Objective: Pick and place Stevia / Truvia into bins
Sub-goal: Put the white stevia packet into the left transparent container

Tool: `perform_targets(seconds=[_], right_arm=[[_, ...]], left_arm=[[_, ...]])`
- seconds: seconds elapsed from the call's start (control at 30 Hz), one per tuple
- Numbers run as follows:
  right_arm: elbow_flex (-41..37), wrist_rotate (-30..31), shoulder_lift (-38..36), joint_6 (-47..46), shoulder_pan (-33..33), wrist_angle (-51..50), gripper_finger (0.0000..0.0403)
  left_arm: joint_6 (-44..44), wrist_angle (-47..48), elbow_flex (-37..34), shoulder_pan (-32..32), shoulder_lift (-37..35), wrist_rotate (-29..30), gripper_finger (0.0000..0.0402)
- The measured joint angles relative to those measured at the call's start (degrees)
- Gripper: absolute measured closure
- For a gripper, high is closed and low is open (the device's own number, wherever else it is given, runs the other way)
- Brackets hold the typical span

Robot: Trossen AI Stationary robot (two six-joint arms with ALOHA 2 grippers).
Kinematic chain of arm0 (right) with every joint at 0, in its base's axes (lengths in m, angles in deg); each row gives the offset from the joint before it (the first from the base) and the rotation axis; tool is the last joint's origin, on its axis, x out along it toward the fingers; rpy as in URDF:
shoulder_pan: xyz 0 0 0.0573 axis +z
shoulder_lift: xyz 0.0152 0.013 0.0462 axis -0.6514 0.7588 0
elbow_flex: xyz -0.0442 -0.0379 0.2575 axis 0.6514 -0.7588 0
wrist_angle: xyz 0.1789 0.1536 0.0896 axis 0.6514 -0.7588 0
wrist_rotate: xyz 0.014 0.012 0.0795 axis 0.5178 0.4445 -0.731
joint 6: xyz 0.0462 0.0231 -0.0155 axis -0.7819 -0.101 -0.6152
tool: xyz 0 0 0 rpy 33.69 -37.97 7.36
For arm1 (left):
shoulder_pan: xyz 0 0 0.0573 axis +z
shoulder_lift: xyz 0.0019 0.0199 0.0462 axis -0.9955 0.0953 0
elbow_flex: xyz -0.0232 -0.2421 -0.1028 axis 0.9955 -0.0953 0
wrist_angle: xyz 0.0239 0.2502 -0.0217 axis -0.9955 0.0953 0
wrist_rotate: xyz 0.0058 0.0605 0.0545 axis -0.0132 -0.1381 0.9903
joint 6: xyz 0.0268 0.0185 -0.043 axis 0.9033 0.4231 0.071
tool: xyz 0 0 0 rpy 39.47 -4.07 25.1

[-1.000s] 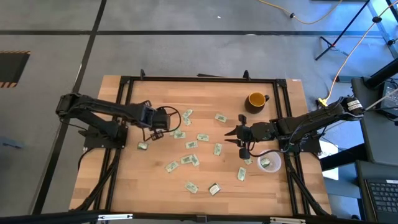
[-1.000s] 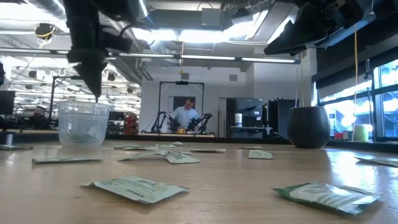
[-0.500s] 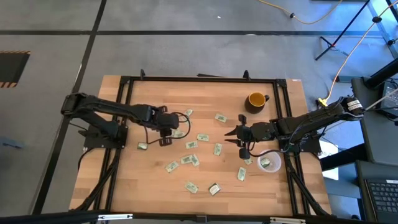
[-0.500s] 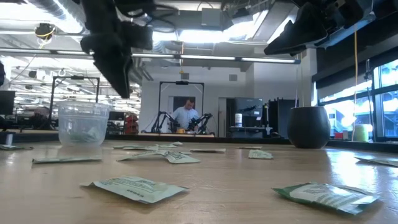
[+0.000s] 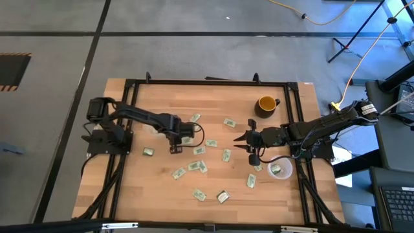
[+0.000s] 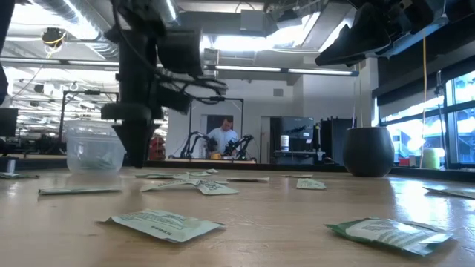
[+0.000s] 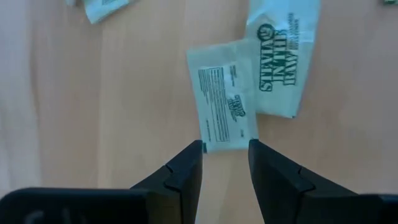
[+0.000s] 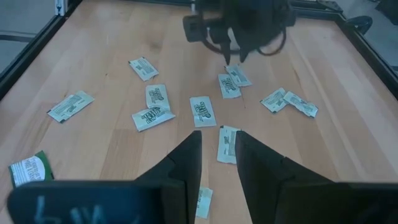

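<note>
Stevia packet (image 7: pixel 225 106) just beyond left hand (image 7: pixel 225 163), fingers parted

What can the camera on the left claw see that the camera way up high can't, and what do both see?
Only the left wrist view shows the printing on two overlapping packets, one reading Stevia, with the left claw open just above the nearer one.

Only the high view shows the whole table, the yellow mug, the clear cup by the right arm, the right claw waiting mid-table, and packets scattered all over.

Both show the wooden tabletop, the left claw and the packets under it.
</note>
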Motion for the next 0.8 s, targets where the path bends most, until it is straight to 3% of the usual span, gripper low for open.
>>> perform_targets(seconds=[0.37,0.8], right_arm=[[0.0,0.0,0.0,0.0,0.0,-0.4,0.0302],[0.0,0.0,0.0,0.1,0.0,-0.4,0.0302]], left_arm=[[3.3,-3.2,0.0,5.4,1.3,-7.4,0.0272],[5.1,-3.6,-0.7,4.8,3.9,-7.3,0.0275]])
